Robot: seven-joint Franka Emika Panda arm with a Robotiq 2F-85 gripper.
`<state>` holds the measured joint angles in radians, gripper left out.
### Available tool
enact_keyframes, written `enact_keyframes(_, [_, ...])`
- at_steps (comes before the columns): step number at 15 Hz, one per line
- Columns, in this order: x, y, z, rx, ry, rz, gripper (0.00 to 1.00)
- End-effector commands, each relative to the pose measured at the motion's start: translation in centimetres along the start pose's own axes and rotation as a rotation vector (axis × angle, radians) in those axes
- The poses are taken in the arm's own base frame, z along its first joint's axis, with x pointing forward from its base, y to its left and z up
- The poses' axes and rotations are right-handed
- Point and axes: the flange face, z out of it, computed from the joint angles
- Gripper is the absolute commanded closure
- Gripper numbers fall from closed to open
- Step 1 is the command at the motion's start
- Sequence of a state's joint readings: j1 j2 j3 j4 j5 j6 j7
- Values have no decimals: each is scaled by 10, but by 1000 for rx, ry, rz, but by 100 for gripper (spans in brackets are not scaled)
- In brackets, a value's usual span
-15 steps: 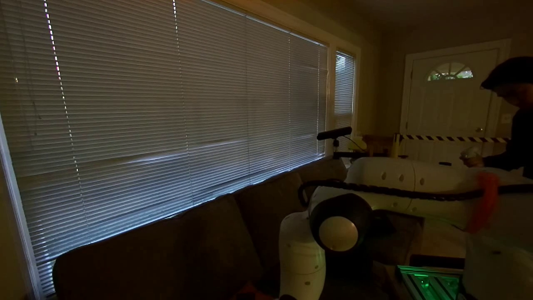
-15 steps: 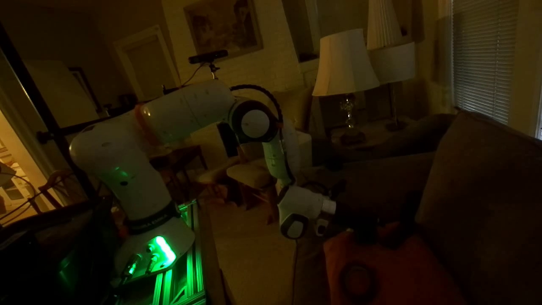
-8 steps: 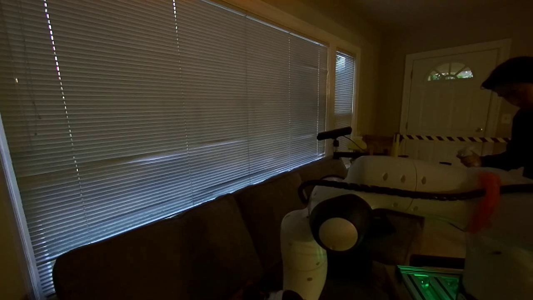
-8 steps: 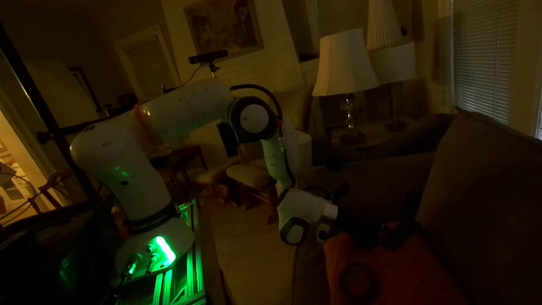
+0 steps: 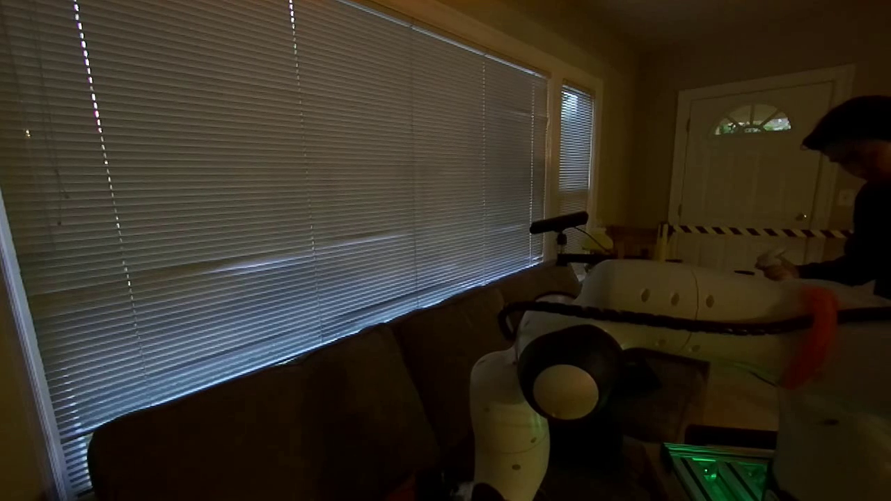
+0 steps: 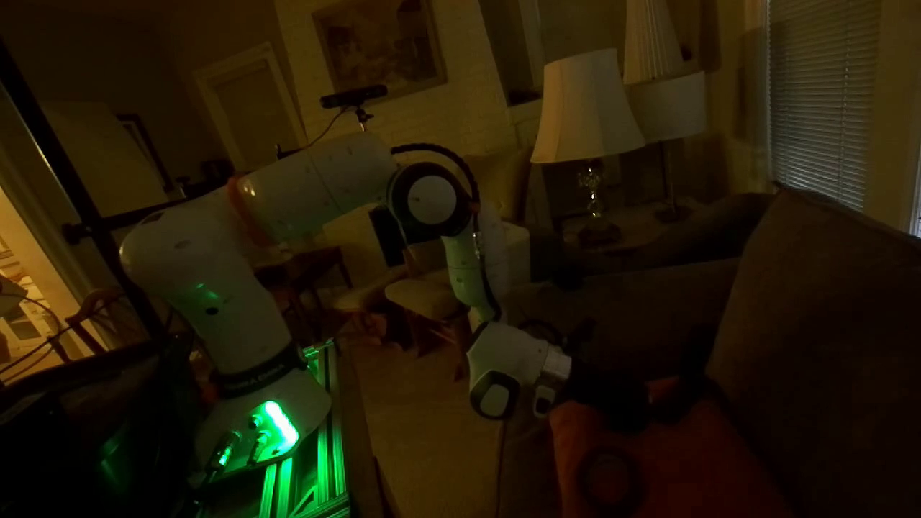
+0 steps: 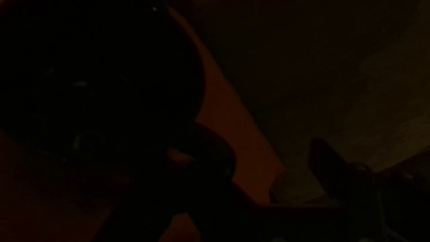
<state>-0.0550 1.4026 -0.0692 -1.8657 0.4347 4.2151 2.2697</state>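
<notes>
Dark round thing (image 7: pixel 111 84) shows at ten o'clock in wrist view before orange cloth (image 7: pixel 231 111), pincer (image 7: pixel 267 156) apart at four; small, slow moves seem best in such gloom.

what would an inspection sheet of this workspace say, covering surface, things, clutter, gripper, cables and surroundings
Surface: orange cloth, perhaps a cushion, by the back of the sofa.
Things at hand: dark round thing in the wrist view, at the orange cloth; too dark to name.
Clutter: dark ring on the orange cloth in an exterior view, possibly that same thing.
Gripper: looks open; one finger stands apart, the other is hard to make out; no grip seen.
Cables: black cable along the arm, in both exterior views.
Surroundings: dim room; blinds, door, striped tape, lamp; person beyond the arm.
</notes>
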Motion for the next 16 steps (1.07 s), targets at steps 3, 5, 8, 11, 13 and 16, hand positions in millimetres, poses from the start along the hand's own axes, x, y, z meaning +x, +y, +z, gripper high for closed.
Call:
enact_keyframes(3, [11, -6, -6, 55, 62, 43, 27])
enact_keyframes(5, [10, -6, -3, 48, 70, 45, 27])
enact_keyframes(8, [9, 0, -3, -13, 83, 24, 18])
enact_keyframes(11, [9, 0, -2, -17, 98, 16, 19])
enact_keyframes(13, [11, -5, 0, -3, 111, 32, 22])
enact_keyframes(16, [15, -10, 1, 12, 128, 55, 25])
